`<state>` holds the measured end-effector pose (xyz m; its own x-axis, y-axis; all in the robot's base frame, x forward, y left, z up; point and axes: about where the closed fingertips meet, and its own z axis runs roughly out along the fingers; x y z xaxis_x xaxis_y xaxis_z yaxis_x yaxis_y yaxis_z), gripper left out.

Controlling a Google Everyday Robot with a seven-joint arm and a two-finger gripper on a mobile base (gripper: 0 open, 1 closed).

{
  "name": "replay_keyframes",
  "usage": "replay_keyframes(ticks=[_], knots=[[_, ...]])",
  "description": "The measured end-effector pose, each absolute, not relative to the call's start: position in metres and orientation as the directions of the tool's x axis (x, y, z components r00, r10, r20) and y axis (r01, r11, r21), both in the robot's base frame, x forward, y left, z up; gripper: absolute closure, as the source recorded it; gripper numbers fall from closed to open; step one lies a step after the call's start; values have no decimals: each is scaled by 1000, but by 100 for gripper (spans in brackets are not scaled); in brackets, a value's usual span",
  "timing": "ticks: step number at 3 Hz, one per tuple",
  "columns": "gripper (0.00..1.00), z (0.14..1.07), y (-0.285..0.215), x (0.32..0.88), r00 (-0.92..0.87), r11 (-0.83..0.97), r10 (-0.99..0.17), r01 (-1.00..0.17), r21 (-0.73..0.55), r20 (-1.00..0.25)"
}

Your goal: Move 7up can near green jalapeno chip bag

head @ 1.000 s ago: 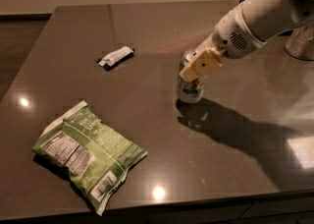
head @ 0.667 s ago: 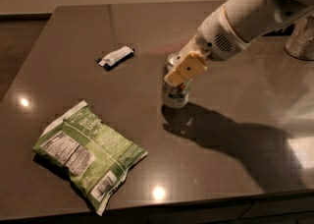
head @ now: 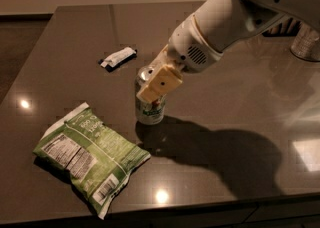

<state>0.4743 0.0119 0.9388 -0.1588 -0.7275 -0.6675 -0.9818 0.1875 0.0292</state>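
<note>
claw pinching the 7up can at its upper half. Can upright, long axis vertical, tab end up, mid-desk. It's near the green jalapeno chip bag, apart from it. Bag flat, nutrition label up. Contents of both not visible.

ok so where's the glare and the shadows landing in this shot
Camera view: the arm's broad dark shadow spreads over the table right of the 7up can, gripped by the gripper mid-table; small bright reflections sit near the left and front edges, a larger pale patch far right; the green jalapeno chip bag lies left of the shadow.
</note>
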Motion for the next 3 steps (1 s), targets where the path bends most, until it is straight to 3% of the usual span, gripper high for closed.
replay_keyframes(ticks=[1, 2, 3], knots=[[83, 933, 28, 466, -121, 151, -743, -988, 12, -658], [59, 925, 37, 462, -97, 127, -759, -992, -1, -644], [27, 919, 42, 461, -80, 111, -766, -994, -8, -637]])
